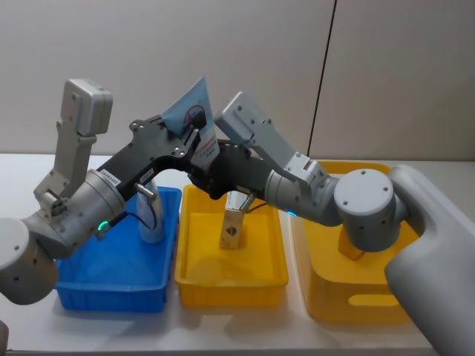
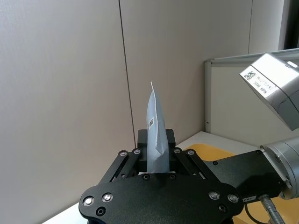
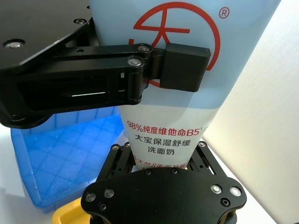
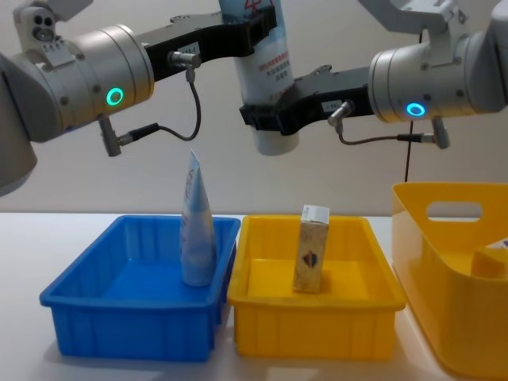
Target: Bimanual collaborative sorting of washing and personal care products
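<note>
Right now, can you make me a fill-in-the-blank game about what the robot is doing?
1. Both grippers hold one light-blue pouch up in the ____.
2. The left gripper grips its top; the right gripper grips nearer its white ____.
3. Another pouch stands in the ____ bin.
4. The beige carton stands in the small ____ bin.

Missing words: air; cap; blue; yellow

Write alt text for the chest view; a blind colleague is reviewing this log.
Both grippers, left and right, clamp one light-blue pouch in mid-air above the bins. Below, another pouch stands in the blue bin and a beige carton in the yellow bin.
</note>
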Available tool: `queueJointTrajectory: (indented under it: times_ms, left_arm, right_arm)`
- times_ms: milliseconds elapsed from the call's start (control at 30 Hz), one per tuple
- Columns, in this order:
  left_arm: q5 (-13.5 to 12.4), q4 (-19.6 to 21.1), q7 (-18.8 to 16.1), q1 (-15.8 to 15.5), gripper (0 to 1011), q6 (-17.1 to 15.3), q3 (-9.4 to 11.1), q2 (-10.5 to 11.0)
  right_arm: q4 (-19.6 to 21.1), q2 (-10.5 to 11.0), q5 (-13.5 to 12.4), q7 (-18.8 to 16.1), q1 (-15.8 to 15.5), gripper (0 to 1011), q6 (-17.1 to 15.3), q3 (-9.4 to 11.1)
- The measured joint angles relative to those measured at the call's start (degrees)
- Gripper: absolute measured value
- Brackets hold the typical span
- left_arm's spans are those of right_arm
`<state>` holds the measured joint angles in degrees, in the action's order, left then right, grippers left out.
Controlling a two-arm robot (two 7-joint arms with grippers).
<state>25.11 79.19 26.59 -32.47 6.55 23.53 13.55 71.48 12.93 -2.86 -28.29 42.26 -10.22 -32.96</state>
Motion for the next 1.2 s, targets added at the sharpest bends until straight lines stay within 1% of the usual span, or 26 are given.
queueJointTrajectory:
  times_ms: [1100,1133,1167,1200]
  left_arm:
    - [0.0,0.0,-0.01,0.0,179,0.0,0.0,0.0]
    - [0.0,0.01,0.0,0.0,214,0.01,-0.01,0.0]
    - [0.0,0.01,0.0,0.0,214,0.01,-0.01,0.0]
    - [0.02,0.02,0.0,0.0,258,0.02,-0.02,0.0]
  right_arm:
    - [0.0,0.01,-0.01,0.0,-0.01,368,-0.01,0.0]
    - [0.0,0.02,-0.01,0.0,-0.01,368,-0.01,0.0]
    - [-0.01,0.04,0.0,0.01,-0.01,368,-0.1,0.0]
    - [-0.02,0.05,0.01,0.0,-0.01,359,-0.16,0.0]
